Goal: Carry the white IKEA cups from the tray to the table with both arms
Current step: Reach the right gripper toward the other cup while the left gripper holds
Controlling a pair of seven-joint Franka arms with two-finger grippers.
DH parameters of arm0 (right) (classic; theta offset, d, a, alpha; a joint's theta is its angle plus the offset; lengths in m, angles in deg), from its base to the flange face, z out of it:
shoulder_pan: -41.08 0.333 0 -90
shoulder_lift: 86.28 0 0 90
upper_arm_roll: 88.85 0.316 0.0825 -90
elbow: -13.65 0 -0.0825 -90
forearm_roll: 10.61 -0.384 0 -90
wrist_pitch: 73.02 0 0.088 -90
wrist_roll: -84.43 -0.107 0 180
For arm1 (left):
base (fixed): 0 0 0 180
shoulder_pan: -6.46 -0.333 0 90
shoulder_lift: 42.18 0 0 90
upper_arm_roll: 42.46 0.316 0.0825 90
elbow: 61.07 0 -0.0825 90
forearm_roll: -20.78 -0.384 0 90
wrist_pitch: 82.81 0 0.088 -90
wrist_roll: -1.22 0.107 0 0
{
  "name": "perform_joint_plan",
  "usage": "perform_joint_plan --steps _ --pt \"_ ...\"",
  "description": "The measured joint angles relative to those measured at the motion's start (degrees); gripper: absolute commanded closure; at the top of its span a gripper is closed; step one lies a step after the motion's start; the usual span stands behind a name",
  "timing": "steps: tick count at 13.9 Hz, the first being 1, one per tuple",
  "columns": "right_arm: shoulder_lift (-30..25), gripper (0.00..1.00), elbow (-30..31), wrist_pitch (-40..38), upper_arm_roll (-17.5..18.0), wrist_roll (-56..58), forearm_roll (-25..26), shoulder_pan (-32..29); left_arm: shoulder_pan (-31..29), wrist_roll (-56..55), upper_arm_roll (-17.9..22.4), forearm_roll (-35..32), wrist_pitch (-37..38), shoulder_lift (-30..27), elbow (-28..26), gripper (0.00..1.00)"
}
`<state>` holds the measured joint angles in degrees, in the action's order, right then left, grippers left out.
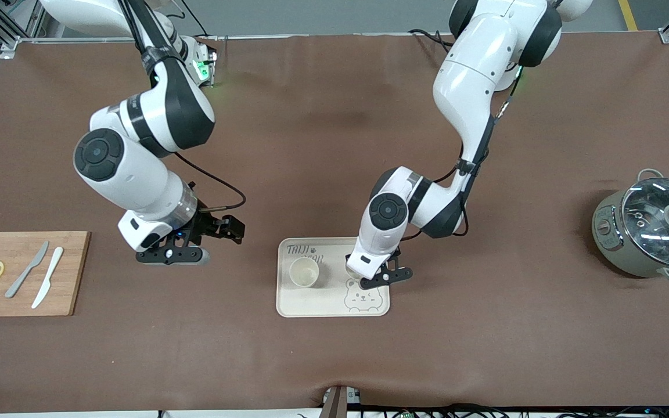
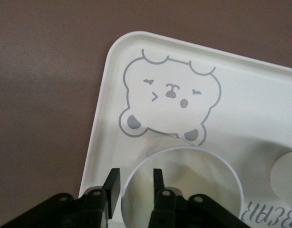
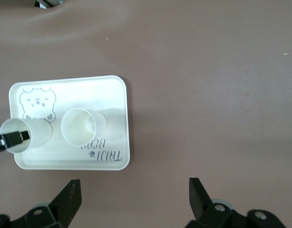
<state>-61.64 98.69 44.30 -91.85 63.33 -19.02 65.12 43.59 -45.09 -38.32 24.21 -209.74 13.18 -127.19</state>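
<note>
**Ana:** Left wrist view first, since it sits closest: the left gripper (image 2: 134, 190) straddles the wall of one white cup (image 2: 184, 164), one finger (image 2: 158, 183) inside the rim and the other outside it. The gap looks narrow, so I'd call it still closing on that wall, though contact is hard to confirm from this angle.

**Ben:** Where does that cup stand?

**Ana:** On the tray (image 1: 288, 302), lower centre of the front view, just above the printed bear face (image 1: 363, 300). The left arm bends down steeply from the upper right, wrist nearly vertical over it.

**Ben:** And the second cup (image 1: 304, 271)?

**Ana:** Upright on the same tray, beside the first, toward the right arm's end. Its axis is vertical, mouth up.

**Ben:** The right gripper (image 1: 209, 241)?

**Ana:** Over bare table (image 1: 334, 145), left of the tray in the frame, fingers spread wide and holding nothing. Being on that side, it is the natural one for the free cup.
</note>
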Motion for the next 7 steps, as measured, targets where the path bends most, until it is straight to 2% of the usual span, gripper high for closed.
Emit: perform_joint_plan --steps 7 --pt "7.5 0.00 0.1 8.3 0.0 -5.4 0.3 5.3 -0.3 -0.3 0.6 0.0 0.3 -0.6 0.6 1.00"
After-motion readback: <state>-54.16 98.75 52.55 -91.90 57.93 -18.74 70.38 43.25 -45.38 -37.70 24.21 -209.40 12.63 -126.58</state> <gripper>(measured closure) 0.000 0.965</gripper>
